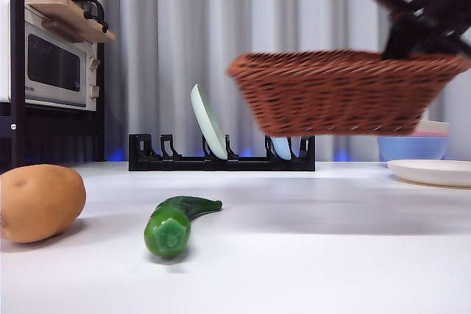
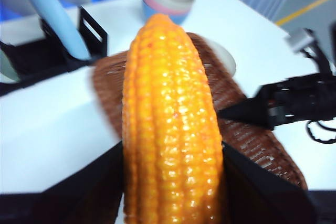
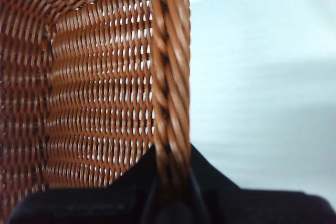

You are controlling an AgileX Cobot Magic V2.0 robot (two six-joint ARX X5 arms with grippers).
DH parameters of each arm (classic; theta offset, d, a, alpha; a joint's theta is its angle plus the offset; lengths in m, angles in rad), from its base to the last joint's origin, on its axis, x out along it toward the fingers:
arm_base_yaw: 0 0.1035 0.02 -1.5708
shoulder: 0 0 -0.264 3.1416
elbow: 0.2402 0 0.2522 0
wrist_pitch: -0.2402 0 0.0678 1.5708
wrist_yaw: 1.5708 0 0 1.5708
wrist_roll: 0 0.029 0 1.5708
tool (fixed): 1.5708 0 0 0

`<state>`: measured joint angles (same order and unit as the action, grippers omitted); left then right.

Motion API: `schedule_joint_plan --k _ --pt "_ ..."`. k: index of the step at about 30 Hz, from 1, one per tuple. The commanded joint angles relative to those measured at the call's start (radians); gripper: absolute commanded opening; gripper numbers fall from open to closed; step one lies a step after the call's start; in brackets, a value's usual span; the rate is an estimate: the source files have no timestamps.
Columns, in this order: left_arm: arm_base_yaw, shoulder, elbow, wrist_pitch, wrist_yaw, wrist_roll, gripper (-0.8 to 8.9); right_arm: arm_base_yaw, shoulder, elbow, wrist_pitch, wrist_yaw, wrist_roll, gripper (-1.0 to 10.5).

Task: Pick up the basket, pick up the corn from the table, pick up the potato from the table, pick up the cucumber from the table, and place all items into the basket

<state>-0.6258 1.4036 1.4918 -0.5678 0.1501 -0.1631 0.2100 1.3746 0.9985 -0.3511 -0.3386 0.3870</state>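
Observation:
My right gripper (image 1: 412,42) is shut on the braided rim of the brown wicker basket (image 1: 346,93) and holds it in the air above the table's right side. The right wrist view shows the jaws (image 3: 170,166) clamped on the basket's rim (image 3: 168,77). My left gripper (image 2: 173,182) is shut on the orange-yellow corn (image 2: 168,119), held above the basket (image 2: 257,140); it is out of the front view. The tan potato (image 1: 38,202) lies on the white table (image 1: 316,255) at the near left. The green cucumber (image 1: 175,224) lies beside it, blunt end forward.
A black dish rack (image 1: 221,156) with plates stands at the back centre. A microwave (image 1: 55,68) sits on a shelf at the far left. Stacked pastel bowls (image 1: 412,145) and a white plate (image 1: 434,172) are at the right, under the basket.

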Motion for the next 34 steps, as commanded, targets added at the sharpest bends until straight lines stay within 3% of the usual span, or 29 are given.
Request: schedule_joint_plan --k 1,7,18,20,23,24,34 --pt "-0.06 0.043 -0.012 -0.009 -0.073 -0.019 -0.08 0.048 0.022 0.007 0.046 -0.033 0.047 -0.2" --pt "-0.142 0.149 -0.012 -0.06 -0.17 -0.063 -0.08 0.108 0.028 0.007 0.103 -0.029 0.071 -0.2" --pt "-0.187 0.296 -0.012 -0.082 -0.177 -0.078 0.09 0.107 0.027 0.007 0.105 -0.029 0.077 -0.2" --pt "-0.188 0.296 -0.012 -0.08 -0.176 -0.079 1.38 0.107 0.027 0.007 0.105 -0.029 0.077 -0.2" --pt "-0.188 0.296 -0.012 -0.082 -0.176 -0.078 4.67 0.107 0.027 0.007 0.105 -0.029 0.077 -0.2" --pt "-0.187 0.296 -0.012 -0.082 -0.175 -0.078 5.03 0.107 0.027 0.007 0.106 -0.029 0.077 -0.2" --pt "-0.186 0.207 0.034 -0.119 -0.177 -0.041 5.03 0.105 0.027 0.007 0.105 -0.029 0.077 -0.2"
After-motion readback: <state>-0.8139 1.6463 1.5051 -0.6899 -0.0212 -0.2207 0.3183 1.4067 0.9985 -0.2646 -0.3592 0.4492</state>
